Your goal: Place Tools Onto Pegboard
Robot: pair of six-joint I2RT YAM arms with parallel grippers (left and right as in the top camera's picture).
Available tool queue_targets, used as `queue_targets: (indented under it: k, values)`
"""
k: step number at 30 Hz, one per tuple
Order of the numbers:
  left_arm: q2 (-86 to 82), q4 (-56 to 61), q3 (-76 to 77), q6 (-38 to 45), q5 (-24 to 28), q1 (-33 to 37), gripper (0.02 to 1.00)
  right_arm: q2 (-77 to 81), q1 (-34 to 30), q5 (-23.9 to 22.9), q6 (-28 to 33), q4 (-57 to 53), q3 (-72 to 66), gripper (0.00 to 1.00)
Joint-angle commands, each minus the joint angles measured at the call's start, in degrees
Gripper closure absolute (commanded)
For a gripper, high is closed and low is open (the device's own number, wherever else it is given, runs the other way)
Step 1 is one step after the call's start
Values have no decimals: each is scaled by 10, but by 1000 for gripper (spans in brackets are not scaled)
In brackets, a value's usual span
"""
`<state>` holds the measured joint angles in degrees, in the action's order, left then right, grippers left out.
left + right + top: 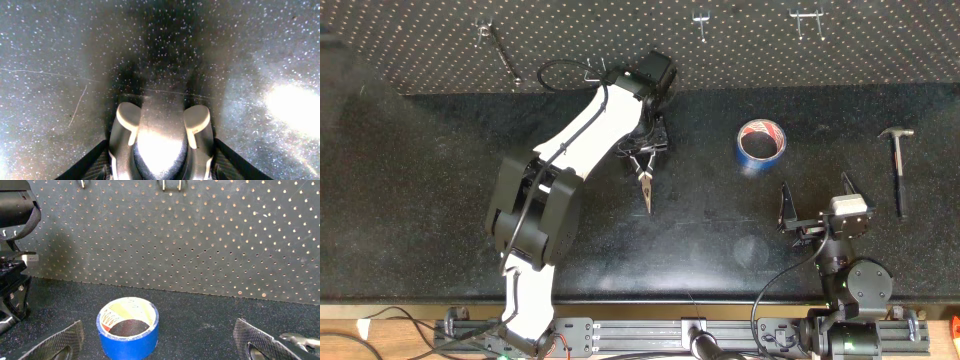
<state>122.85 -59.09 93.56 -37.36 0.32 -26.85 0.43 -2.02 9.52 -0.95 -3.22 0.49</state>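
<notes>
1. The left gripper (645,150) (160,152) is clamped on the pliers (646,186) (161,127), with a finger against each side of the tool. It sits near the lower edge of the pegboard (620,45), about mid-table.
2. The pliers' handles are in the left gripper and the nose points toward the arm bases. Whether the nose touches the table (420,190) cannot be told.
3. The right gripper (817,203) (165,342) has its fingers spread wide and holds nothing. It is raised above the table, close to its own base, and faces the pegboard.
4. The blue tape roll (761,145) (129,329) lies flat on the table with its hole upward, between the pliers and the hammer.
5. The hammer (897,170) lies on the table at the right, with its head toward the pegboard.
6. The wrench (500,50) hangs on the pegboard at the left, and hooks (807,20) stand farther right.
</notes>
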Motion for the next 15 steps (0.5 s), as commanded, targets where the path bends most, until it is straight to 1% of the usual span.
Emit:
queue_targets:
  k: [1, 4, 8, 10, 11, 13, 15]
  values:
    - [14, -23, 7, 9, 2, 2, 989, -4, 3, 1, 6, -2, -3, 25]
    - [3, -12, 7, 10, 2, 1, 989, -4, 3, 1, 6, -2, -3, 25]
    - [-57, -13, 7, 14, -25, 1, 989, -4, 3, 1, 6, -2, -3, 25]
    - [-101, -18, 7, 81, -29, -4, 989, -4, 3, 1, 6, -2, -3, 25]
    - [-125, -18, 7, 139, -29, -12, 989, -4, 3, 1, 6, -2, -3, 25]
    - [-153, -18, 2, 182, -34, -22, 991, -4, 3, 1, 6, -2, -3, 25]
    - [-212, -17, -32, 184, -54, -28, 991, -4, 3, 1, 6, -2, -3, 27]
